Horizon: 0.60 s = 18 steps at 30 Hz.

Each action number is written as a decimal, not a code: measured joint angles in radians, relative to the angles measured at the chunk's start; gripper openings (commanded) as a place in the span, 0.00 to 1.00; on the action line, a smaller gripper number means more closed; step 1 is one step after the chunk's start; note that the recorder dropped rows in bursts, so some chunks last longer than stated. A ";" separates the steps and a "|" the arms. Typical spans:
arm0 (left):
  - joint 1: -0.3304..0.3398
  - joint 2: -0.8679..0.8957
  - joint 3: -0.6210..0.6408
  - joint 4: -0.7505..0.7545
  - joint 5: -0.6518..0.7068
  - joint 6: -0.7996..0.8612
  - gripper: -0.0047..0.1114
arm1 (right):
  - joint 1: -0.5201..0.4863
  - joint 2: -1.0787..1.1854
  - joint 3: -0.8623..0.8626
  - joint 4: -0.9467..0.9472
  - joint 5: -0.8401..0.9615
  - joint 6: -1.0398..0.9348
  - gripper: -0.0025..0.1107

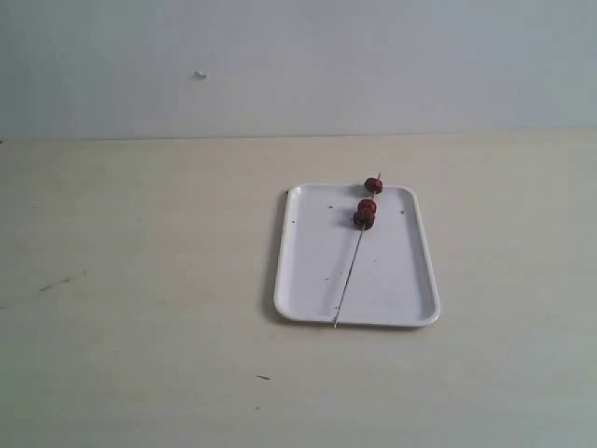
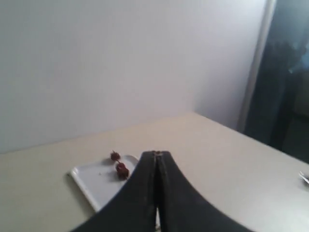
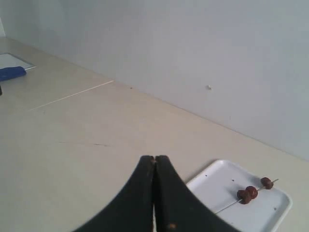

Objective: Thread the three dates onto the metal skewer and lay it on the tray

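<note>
Fruit first: the three dates (image 1: 367,206) are threaded on the metal skewer (image 1: 349,276), and you can see it lying on the white tray (image 1: 401,280) in the exterior view. The dates crowd the skewer's 12 o'clock end. Two touch each other just inside the tray, and the third sits a little apart from them, right at the far rim. From there the bare rod runs down toward 6 or 7 o'clock, and its tip reaches just over the near rim. The tray rests flat on the pale table (image 1: 140,280), toward 2 o'clock from the tabletop's middle.

Your left gripper (image 2: 157,153) has its dark fingers pressed together with nothing between them. It is up off the table with the tray and dates beyond it. Your right gripper (image 3: 154,158) is the same, its fingers closed tip to tip on nothing and well apart from the tray. In the right wrist view a blue object (image 3: 10,73) lies far off on the table.
</note>
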 measured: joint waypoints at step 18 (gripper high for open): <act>0.039 -0.191 0.262 1.573 -0.297 -1.385 0.04 | 0.000 0.000 0.000 -0.002 0.000 0.000 0.02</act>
